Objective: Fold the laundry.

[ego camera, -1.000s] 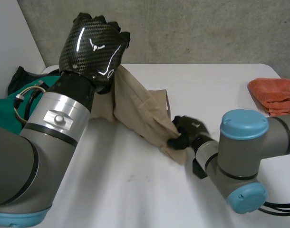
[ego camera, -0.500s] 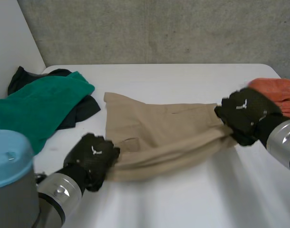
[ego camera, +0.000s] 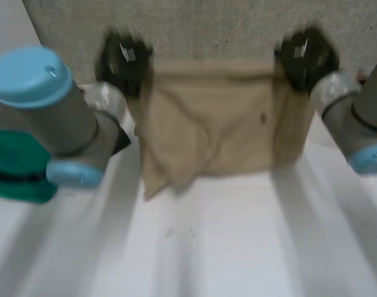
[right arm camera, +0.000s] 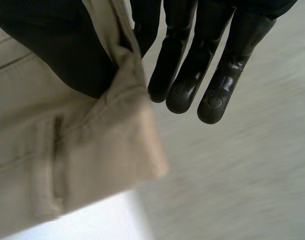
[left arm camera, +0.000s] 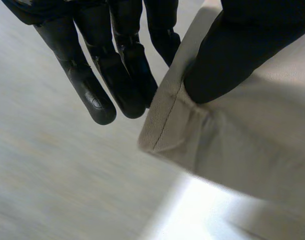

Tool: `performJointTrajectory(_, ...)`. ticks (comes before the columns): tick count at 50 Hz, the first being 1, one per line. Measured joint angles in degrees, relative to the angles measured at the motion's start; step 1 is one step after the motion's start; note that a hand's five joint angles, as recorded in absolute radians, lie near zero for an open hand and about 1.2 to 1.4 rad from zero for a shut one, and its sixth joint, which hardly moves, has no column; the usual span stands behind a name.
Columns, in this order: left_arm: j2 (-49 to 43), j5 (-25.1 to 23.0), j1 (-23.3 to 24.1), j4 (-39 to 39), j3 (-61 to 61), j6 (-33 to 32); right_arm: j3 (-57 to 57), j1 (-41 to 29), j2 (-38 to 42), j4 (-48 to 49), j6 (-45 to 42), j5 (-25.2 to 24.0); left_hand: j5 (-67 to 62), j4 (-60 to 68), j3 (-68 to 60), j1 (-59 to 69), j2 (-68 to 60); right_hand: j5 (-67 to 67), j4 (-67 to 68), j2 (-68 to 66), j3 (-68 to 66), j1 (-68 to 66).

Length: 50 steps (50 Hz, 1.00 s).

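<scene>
Left hand: located upper left of the head view, raised above the white table. The left thumb clamps a hemmed top corner of the beige garment against straight fingers. Right hand: located upper right, at matching height. The right thumb clamps the opposite top corner likewise. The garment, probably trousers, hangs spread between both hands at upper centre. A green cloth lies at the left edge.
</scene>
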<state>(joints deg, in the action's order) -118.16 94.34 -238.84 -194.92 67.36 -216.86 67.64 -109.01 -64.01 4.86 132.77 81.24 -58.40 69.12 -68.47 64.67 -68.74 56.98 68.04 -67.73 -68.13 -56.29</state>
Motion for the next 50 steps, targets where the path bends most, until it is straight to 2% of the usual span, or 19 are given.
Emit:
performJointTrajectory(3, -0.3, -0.1, -2.0, -10.0, -6.5, -4.5, -5.5, -0.2, 0.7, 14.8, 1.7, 0.5, 0.0, 0.0, 0.0, 0.0, 0.0, 0.0, 0.0, 0.0, 0.0, 0.0)
performJointTrajectory(7, -0.3, -0.2, -4.2, -23.3, -12.4, -8.3, -9.4, -0.9, 0.8, 29.9, 3.3, 1.0, 0.0, 0.0, 0.0, 0.0, 0.0, 0.0, 0.0, 0.0, 0.0, 0.0)
performJointTrajectory(11, -0.3, -0.2, -5.4, -29.3, -14.9, -9.4, -11.9, -1.4, 1.4, 35.9, 4.1, 1.2, 0.0, 0.0, 0.0, 0.0, 0.0, 0.2, 0.0, 0.0, 0.0, 0.0)
performJointTrajectory(15, -0.2, -0.2, -5.6, -29.8, -14.6, -9.5, -12.7, -1.8, 2.1, 35.8, 4.2, 1.2, 0.0, 0.0, 0.0, 0.0, 0.0, 0.2, 0.0, 0.0, 0.0, 0.0)
performJointTrajectory(23, 0.2, -0.9, -4.5, -26.5, -3.2, -8.8, -8.4, -2.5, 4.7, 26.1, 4.2, 2.4, -0.2, 0.1, 0.0, 0.0, 0.0, 0.6, 0.0, 0.0, 0.0, 0.0)
performJointTrajectory(32, -0.8, -1.2, -1.3, -22.4, 13.0, -8.9, 2.9, -2.5, 6.8, 21.8, 4.0, 3.7, -0.3, 0.1, 0.0, 0.6, 0.0, 0.8, 0.0, 0.0, 0.0, 0.0)
performJointTrajectory(39, 0.1, 1.7, 1.2, -15.2, 24.9, -9.1, 10.0, -2.2, 7.3, 14.9, 3.8, 3.5, -0.3, 0.1, 0.0, 0.6, 0.0, 0.8, 0.0, 0.0, 0.0, 0.0)
performJointTrajectory(42, 2.8, 4.0, 2.5, -11.2, 28.9, -9.1, 12.8, -1.9, 5.6, 7.1, 4.0, 3.5, -0.3, 0.1, 0.0, 0.6, 0.0, 0.8, 0.0, 0.0, 0.0, 0.0)
performJointTrajectory(43, 2.8, 4.0, 2.5, -11.2, 28.9, -9.1, 12.8, -1.9, 5.6, 7.1, 4.0, 3.5, -0.3, 0.1, 0.0, 0.6, 0.0, 0.8, 0.0, 0.0, 0.0, 0.0)
performJointTrajectory(44, 5.5, 5.6, 3.4, -7.9, 31.3, -9.2, 14.1, -1.8, 3.8, 2.3, 4.0, 3.5, -0.3, 0.1, 0.0, 0.6, 0.0, 0.8, 0.0, 0.0, 0.0, 0.0)
performJointTrajectory(46, 6.6, 6.1, 3.8, -6.4, 32.2, -9.2, 14.5, -1.8, 3.2, 0.8, 4.0, 3.5, -0.3, 0.1, 0.0, 0.6, 0.0, 0.8, 0.0, 0.0, 0.0, 0.0)
performJointTrajectory(47, 9.3, 7.2, 4.6, -2.4, 34.1, -9.2, 15.8, -1.7, 0.8, -4.6, 3.7, 3.5, -0.3, 0.1, 0.0, 0.6, 0.0, 0.8, 0.0, 0.0, 0.0, 0.0)
performJointTrajectory(50, 12.9, 8.2, 5.7, 4.0, 36.3, -9.2, 17.7, -1.6, -2.3, -11.6, 2.9, 3.3, -0.3, 0.1, 0.0, 0.6, 0.0, 0.8, 0.0, 0.0, 0.0, 0.0)
